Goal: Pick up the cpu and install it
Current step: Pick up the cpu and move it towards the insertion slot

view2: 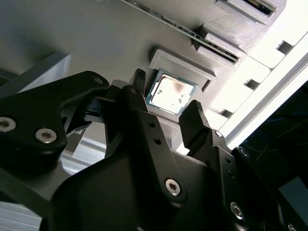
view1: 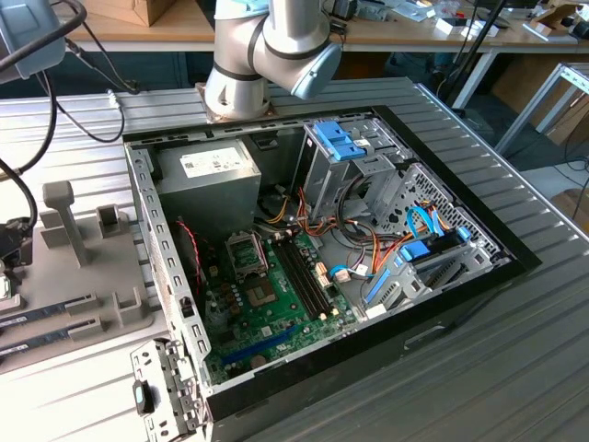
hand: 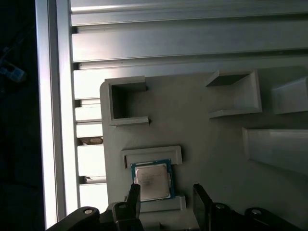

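Observation:
The cpu point(hand: 151, 180), a flat square chip with a silver-grey top and thin green rim, lies in a shallow raised holder on the grey fixture plate point(hand: 192, 120). In the second wrist view the cpu point(view2: 171, 92) shows between the two black fingers. My gripper point(hand: 167, 192) hovers just over it, open, with nothing held. One fingertip point(hand: 134, 191) overlaps the chip's edge and the other point(hand: 199, 191) stands off to its side. In the exterior view, the open computer case point(view1: 442, 304) holds the green motherboard point(view1: 276, 318) with its socket point(view1: 247, 253).
The fixture plate point(view1: 101, 276) sits at the exterior view's left beside the case, with raised grey blocks and long memory sticks point(view1: 46, 308). Inside the case are a grey power-supply box point(view1: 207, 175), drive cages point(view1: 368, 161) and coloured cables. The arm's base point(view1: 239, 87) stands behind the case.

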